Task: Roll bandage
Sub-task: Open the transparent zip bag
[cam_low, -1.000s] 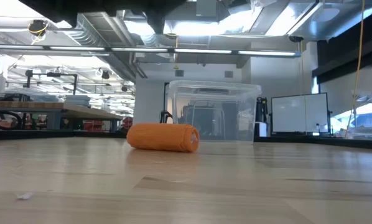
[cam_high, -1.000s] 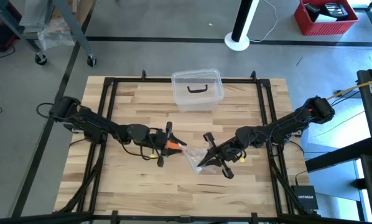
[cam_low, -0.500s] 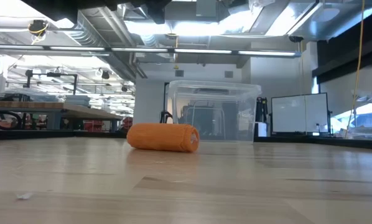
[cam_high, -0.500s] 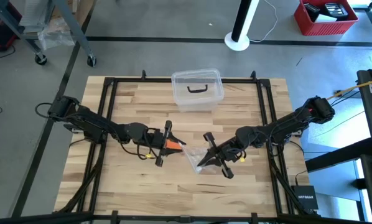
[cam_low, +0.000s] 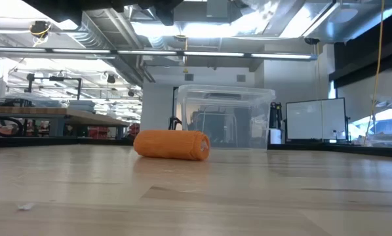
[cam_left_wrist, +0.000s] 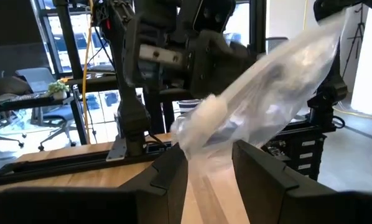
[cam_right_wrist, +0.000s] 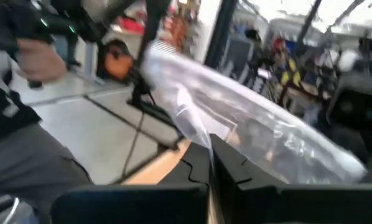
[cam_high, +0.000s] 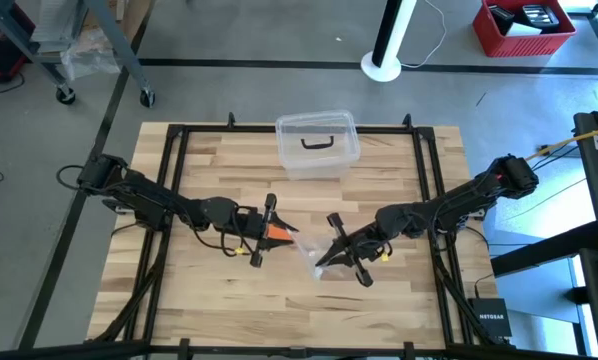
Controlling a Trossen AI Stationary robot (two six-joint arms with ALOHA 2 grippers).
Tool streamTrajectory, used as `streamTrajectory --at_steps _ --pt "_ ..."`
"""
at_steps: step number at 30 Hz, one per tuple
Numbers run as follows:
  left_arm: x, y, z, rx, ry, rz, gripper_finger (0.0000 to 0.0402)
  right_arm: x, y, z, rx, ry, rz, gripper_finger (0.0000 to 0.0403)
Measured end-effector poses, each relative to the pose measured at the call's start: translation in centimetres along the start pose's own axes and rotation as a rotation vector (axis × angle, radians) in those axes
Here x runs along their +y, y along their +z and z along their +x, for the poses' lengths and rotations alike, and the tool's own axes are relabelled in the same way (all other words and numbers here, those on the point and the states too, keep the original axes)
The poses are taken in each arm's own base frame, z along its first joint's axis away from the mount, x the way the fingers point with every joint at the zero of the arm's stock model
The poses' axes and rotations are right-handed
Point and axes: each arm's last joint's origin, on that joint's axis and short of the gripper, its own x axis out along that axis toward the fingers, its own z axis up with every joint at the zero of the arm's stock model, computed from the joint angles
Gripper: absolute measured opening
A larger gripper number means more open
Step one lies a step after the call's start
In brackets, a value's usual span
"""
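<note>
The orange bandage (cam_low: 172, 144) is a rolled cylinder lying on its side on the wooden table. In the high view the bandage (cam_high: 277, 235) shows right beside my left gripper (cam_high: 272, 232). No gripper touches it. A clear plastic wrapper (cam_high: 307, 250) spans the air between both grippers over mid-table. My left gripper (cam_left_wrist: 209, 168) has one end of the wrapper between its slightly parted fingers. My right gripper (cam_high: 325, 262) is shut on the wrapper's other side. My left gripper has the wrapper's bunched end (cam_left_wrist: 206, 134) between its two fingers, which stand a little apart with the plastic only at their tips. The fingers come level from the table's left. The wrapper rises away from them, clear of the table. My right gripper pinches a crumpled fold of the wrapper (cam_right_wrist: 206, 138) between its shut fingers (cam_right_wrist: 218, 163), level from the table's right. The wrapper spreads out beyond the fingertips, held in the air.
A clear plastic box (cam_high: 317, 145) with a black handle stands at the table's far edge, behind the roll. A black frame (cam_high: 174, 180) runs around the table. Beyond the table a person's hand (cam_right_wrist: 40, 62) shows in the right wrist view.
My left gripper has rolled slightly about the line along which it points. Both hands stay where they were, and the wrapper still hangs between them. The roll has not moved.
</note>
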Motion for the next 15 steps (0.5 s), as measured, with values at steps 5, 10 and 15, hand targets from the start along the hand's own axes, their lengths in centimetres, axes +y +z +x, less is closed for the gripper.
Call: streamTrajectory --at_steps 5,10,15 --pt "-0.3 0.0 0.0 0.006 -0.010 0.027 0.0117 0.0 -0.7 0.0 0.091 -0.064 0.017 0.0001" --pt "-0.5 -0.4 0.0 0.043 -0.018 0.032 0.0093 -0.3 -1.0 -0.1 0.131 -0.152 0.039 0.0001" --pt "-0.3 -1.1 -0.1 0.120 0.033 0.039 0.0037 -0.4 -1.3 -0.2 0.174 -0.214 0.060 0.0001"
